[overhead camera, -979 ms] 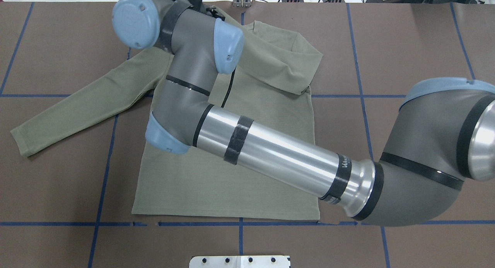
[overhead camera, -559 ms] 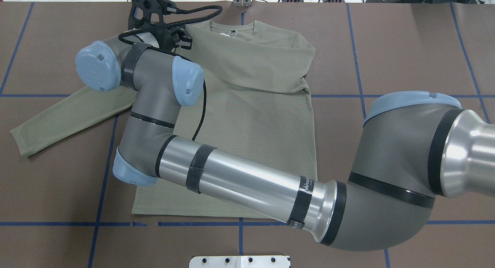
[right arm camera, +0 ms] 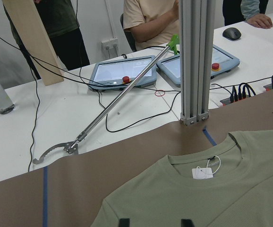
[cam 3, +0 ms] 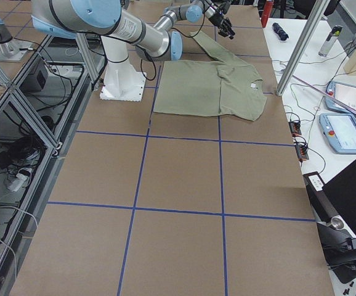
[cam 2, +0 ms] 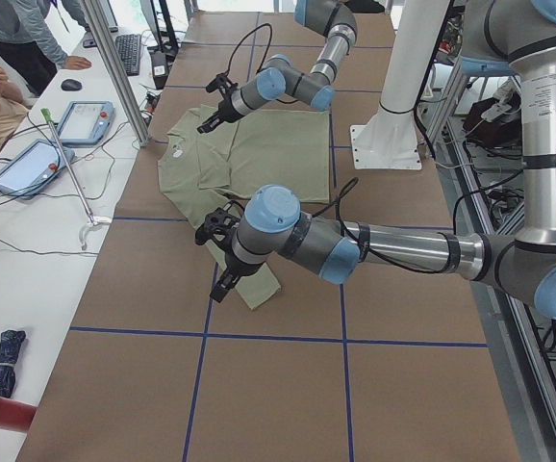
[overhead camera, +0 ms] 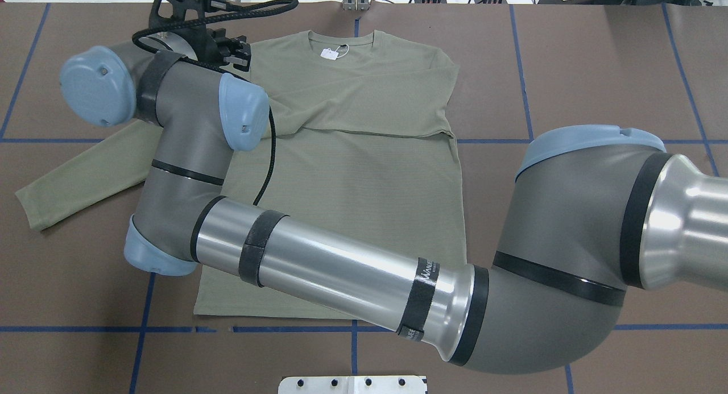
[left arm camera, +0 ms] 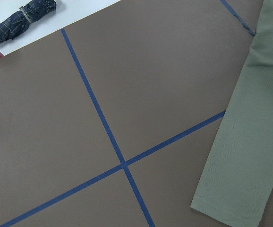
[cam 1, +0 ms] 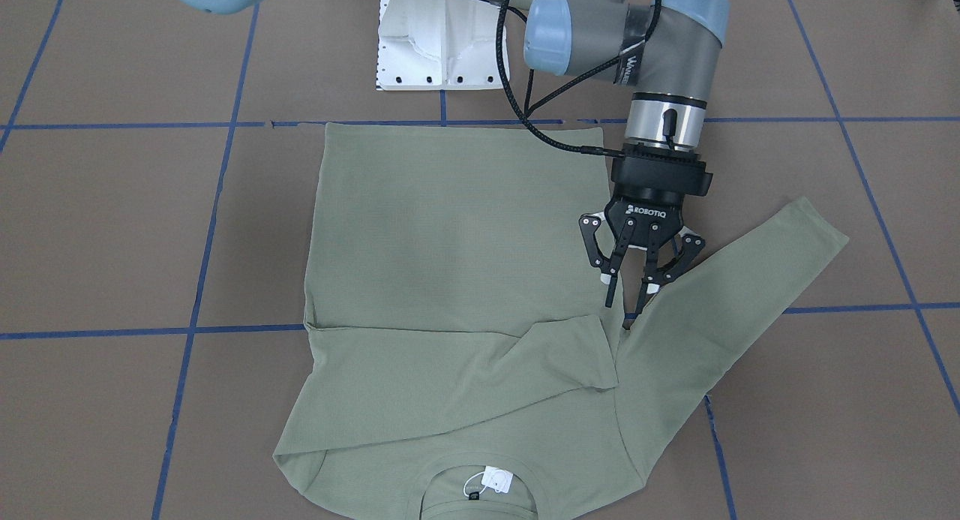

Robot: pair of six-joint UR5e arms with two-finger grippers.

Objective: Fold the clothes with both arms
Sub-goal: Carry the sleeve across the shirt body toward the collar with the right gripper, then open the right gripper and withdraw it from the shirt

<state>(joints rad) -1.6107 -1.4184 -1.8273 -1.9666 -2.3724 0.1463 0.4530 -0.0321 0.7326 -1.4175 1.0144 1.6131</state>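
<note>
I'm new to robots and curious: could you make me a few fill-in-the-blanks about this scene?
1. Just ____ sleeve of the shirt is folded across its chest.
2. The fingers of the right arm are ____, holding nothing.
3. The tape lines on the table are ____.
Missing words: one, open, blue.

Shirt (cam 3: 196, 86) spread on tbl (cam 3: 184, 185), far sleeve (cam 3: 210, 44) out; pincer (cam 3: 227, 29) by it.

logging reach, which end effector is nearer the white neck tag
Right. The right end effector hovers at the armpit of the spread sleeve; the left end effector is farther from the tag, out by that sleeve's cuff.
</note>
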